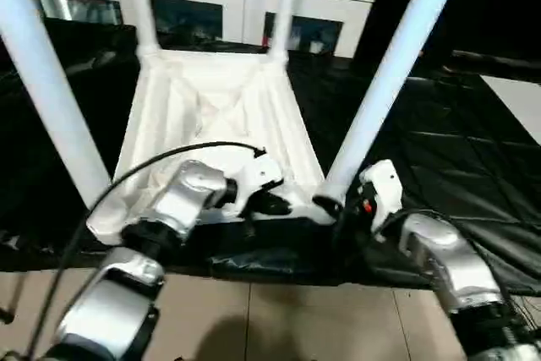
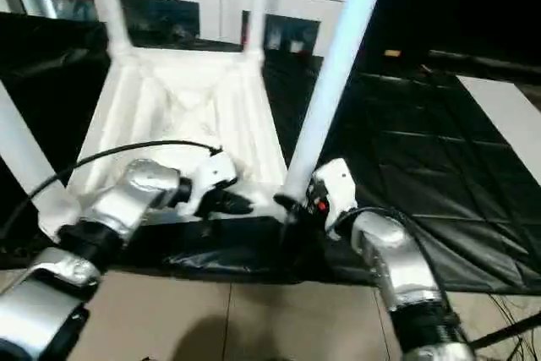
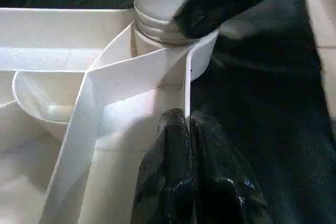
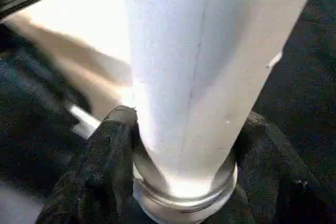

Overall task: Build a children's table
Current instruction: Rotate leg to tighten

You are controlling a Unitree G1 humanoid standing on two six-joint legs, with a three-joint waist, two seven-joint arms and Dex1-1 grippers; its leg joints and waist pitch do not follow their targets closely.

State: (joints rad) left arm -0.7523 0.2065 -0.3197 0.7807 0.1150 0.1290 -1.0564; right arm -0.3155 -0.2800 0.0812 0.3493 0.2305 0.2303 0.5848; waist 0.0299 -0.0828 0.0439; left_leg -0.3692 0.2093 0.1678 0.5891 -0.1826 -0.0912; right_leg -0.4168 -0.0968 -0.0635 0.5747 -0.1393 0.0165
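Four legs are standing in the upturned tabletop (image 1: 211,116), which is lying underside-up on a black-covered surface (image 1: 439,150) in the middle of the frame, its long axis running from the lower centre toward the upper centre. Two far legs (image 1: 144,6) are rising at the upper left and upper centre; the near left leg (image 1: 42,73) is slanting up to the upper left corner, and the near right leg (image 1: 389,73) is leaning toward the upper right.

The right gripper (image 4: 184,182) is clasping that near right leg just above its ribbed base, one finger on each side (held partly open by the tube's width). The left gripper (image 3: 189,145) is pinched closed on the tabletop's thin near rim, beside the same corner socket.

Judging from this, the build is looking nearly finished: the last leg is probably being seated or tightened, and turning the table upright is still remaining.
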